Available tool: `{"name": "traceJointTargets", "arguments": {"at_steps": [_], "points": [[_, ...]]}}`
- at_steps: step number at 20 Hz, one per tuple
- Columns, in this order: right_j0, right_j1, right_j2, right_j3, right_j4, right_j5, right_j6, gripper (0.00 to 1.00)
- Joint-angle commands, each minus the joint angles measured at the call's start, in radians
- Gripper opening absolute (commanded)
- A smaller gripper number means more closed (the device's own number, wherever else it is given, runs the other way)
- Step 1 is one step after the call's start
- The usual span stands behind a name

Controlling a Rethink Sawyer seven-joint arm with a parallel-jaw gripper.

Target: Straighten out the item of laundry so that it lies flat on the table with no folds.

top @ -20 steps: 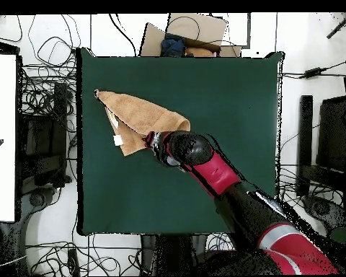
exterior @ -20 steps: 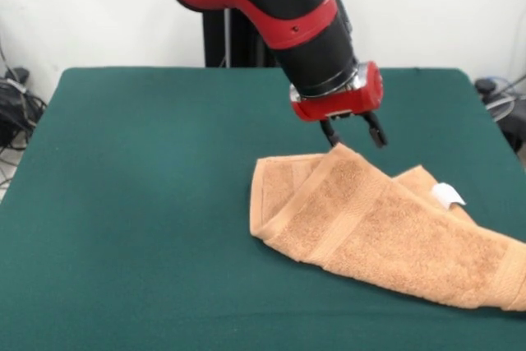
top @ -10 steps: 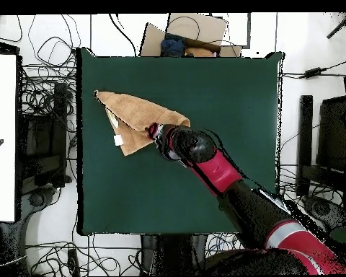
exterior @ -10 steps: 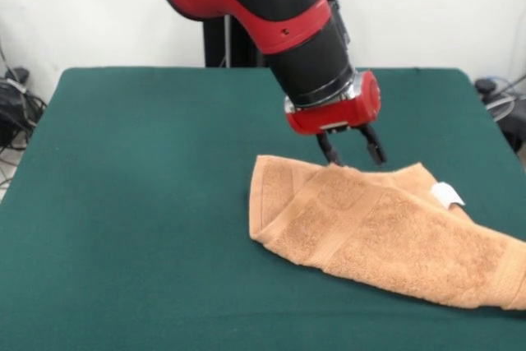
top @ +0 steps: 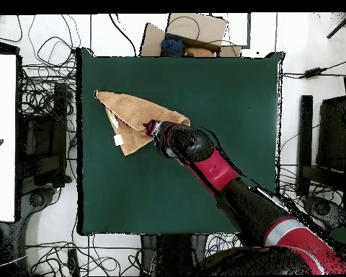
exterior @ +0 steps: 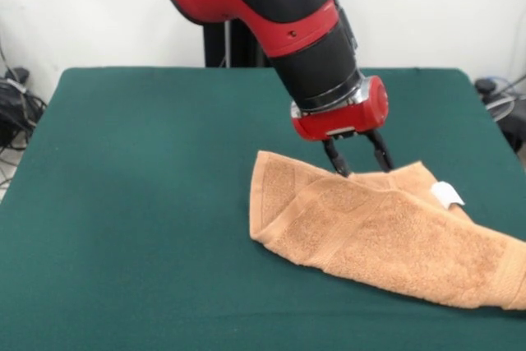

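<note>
Towel (exterior: 374,232) lies folded & bunched on the table (exterior: 148,203), by one side edge, white tag (exterior: 448,195) showing. Gripper (exterior: 359,166) w/ jaws spread, tips down at the towel's upper fold.

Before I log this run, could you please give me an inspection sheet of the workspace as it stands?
Surface: dark green table, bare apart from the towel.
Job's things: orange-tan towel lies folded over itself, not flat; white tag at its far edge.
Clutter: nothing seen on the table.
Grippers: gripper open, fingertips at the towel's upper fold.
Cables: tangled cables on the floor around the table.
Surroundings: cardboard box beyond one table edge; white panel at one side.
</note>
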Motion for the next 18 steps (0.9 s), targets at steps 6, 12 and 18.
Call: {"name": "traceJointTargets", "arguments": {"at_steps": [6, 12, 18], "points": [[0.011, 0.043, 0.07, -0.027, 0.021, -0.067, 0.254, 1.0], [0.012, 0.035, 0.07, -0.015, 0.021, -0.072, 0.262, 1.0], [0.008, 0.037, 0.078, -0.016, 0.022, -0.079, 0.265, 1.0]]}}
